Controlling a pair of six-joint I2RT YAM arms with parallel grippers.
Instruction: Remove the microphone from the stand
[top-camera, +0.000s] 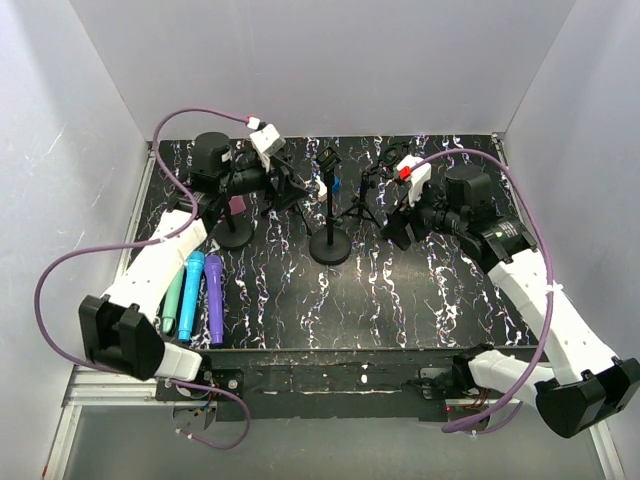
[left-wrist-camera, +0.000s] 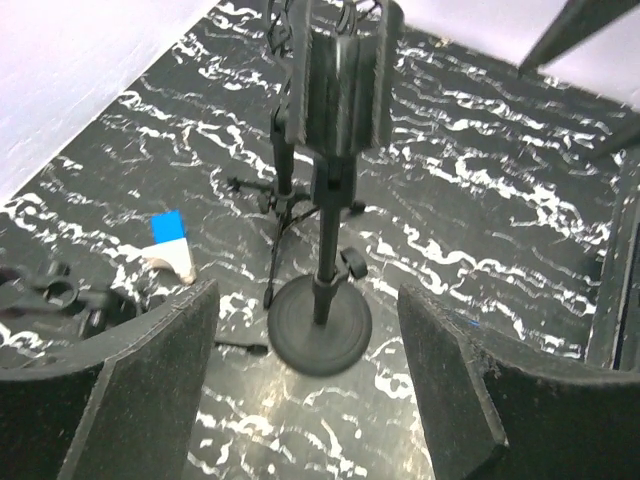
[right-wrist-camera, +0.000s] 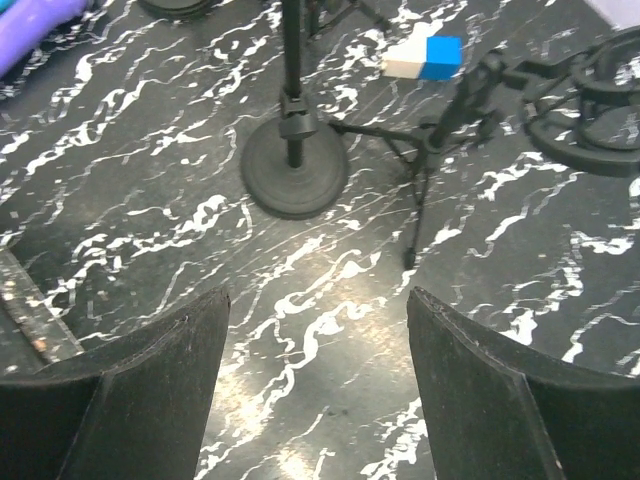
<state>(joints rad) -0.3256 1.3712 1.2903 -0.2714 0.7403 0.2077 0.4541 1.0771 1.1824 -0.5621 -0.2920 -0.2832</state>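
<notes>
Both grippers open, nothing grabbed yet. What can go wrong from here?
1. Round-base stand is tall and slim; a sideways pull on its top clip by the left gripper may tip it.
2. Tripod stand legs sit close beside that base; a gripper could snag them.

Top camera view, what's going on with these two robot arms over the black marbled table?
Nothing is being held. The left hand and right hand are both open, hovering on either side of the black round-based microphone stand mid-table. A green microphone, a blue microphone and a purple microphone lie flat beside the left arm.
</notes>
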